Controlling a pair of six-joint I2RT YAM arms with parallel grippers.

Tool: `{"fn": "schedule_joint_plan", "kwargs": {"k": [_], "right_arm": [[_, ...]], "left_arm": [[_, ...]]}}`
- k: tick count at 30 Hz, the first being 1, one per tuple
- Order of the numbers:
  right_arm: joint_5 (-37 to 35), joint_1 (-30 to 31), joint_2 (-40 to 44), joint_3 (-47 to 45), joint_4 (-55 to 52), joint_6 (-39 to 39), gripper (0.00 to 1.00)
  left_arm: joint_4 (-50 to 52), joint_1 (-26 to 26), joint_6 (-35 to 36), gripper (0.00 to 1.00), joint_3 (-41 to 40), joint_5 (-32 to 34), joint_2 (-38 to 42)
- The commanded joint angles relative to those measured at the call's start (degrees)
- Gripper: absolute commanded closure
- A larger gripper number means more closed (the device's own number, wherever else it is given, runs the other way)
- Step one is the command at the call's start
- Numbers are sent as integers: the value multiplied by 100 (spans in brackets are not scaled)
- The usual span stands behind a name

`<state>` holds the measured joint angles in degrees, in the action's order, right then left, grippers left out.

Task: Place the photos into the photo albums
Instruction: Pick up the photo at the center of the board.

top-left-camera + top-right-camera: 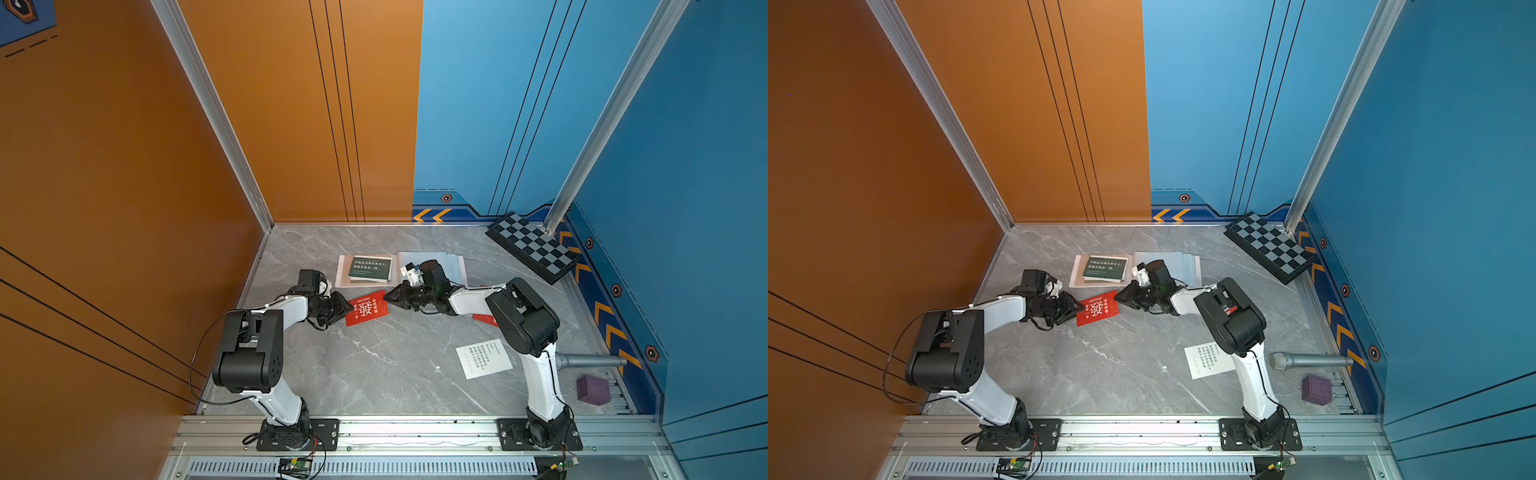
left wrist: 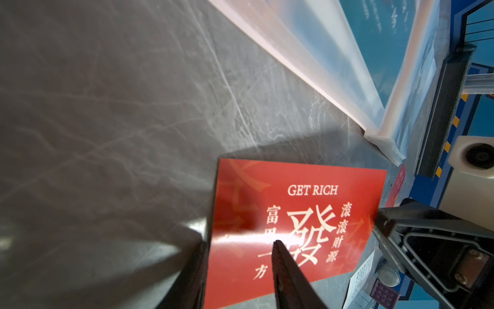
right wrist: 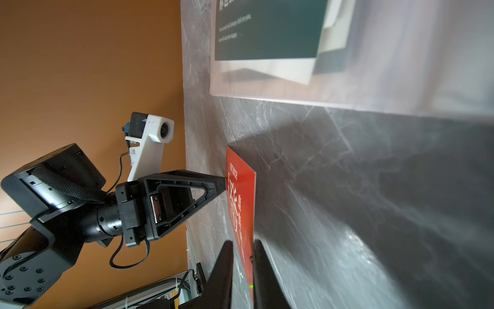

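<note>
A red photo (image 1: 368,308) (image 1: 1098,308) printed "GET RICH" (image 2: 307,200) lies between both grippers, in front of the open photo album (image 1: 343,279) (image 1: 1077,279). My left gripper (image 1: 347,305) (image 2: 242,242) stands open at its left end, one finger over the face and one by the edge. My right gripper (image 1: 388,296) (image 3: 243,242) is shut on its right end, which looks raised off the table. A dark green photo (image 1: 370,268) (image 3: 267,29) lies on white ones on the album's left page. A white photo (image 1: 484,358) lies front right. Another red photo (image 1: 484,319) peeks from under my right arm.
A black-and-grey checkered board (image 1: 534,247) leans in the back right corner. A grey microphone (image 1: 590,360) and a purple cube (image 1: 593,389) lie at the right edge. Orange and blue walls close in the grey marble table (image 1: 395,365).
</note>
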<state>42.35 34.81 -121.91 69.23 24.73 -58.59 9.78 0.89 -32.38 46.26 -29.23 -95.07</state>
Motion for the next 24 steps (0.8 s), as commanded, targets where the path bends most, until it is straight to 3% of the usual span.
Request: {"fn": "schedule_joint_plan", "kwargs": {"k": [1, 8, 18, 24], "right_arm": [[208, 35, 249, -73, 120, -30, 84], [268, 33, 270, -34, 172, -82, 90], [294, 35, 266, -56, 164, -30, 91], [274, 9, 277, -126, 172, -12, 100]], "left_arm": [[173, 116, 19, 58, -38, 8, -236], [172, 107, 12, 58, -12, 3, -241], [171, 106, 8, 58, -5, 4, -254], [160, 103, 16, 58, -72, 90, -149]]}}
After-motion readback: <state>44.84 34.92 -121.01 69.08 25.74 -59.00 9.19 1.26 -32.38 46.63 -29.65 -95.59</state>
